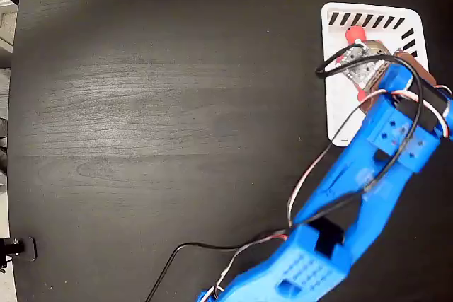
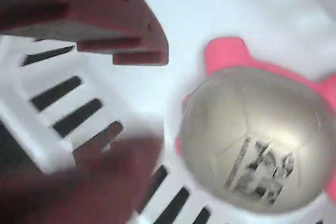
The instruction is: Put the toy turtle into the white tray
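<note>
The toy turtle [image 2: 257, 140] lies inside the white tray [image 1: 338, 114], up near the slotted end, its gold shell facing my wrist camera and a red leg poking out at the top. My hand [image 2: 123, 103] sits just beside it, to the left in the wrist view, and the jaws stand apart with nothing between them: one dark red finger [image 2: 105, 19] is above, the other a blur below, and the gap shows only white plastic and slots.

The job looks done, so the risk now lies in how I leave. In the wrist view the turtle is close to the tray's slotted rim; I cannot tell whether it touches it. If I lift away at a slant, a finger could catch the rubbery shell and drag or flip it over the edge onto the tabletop [image 1: 170, 104]. My cables [image 1: 333, 67] also hang low over the tray in the fixed view and could snag. A straight rise seems safest.
</note>
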Robot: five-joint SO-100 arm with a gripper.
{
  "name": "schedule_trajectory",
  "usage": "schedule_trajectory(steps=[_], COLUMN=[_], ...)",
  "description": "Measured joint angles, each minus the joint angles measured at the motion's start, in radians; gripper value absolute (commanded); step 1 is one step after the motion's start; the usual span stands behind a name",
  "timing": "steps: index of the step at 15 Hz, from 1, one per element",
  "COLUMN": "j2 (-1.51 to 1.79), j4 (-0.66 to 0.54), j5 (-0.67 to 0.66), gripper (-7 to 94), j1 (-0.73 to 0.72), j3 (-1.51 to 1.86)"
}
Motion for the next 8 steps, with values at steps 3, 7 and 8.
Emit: schedule_trajectory(steps=[3, 7, 8], j2=[0.288, 0.824, 0.951], j4=[-0.153, -0.439, -0.508], j5=[0.071, 0.098, 0.083], gripper=[-1, -1, -1], j1=[-0.095, -0.330, -0.393], j3=[0.318, 0.928, 1.072])
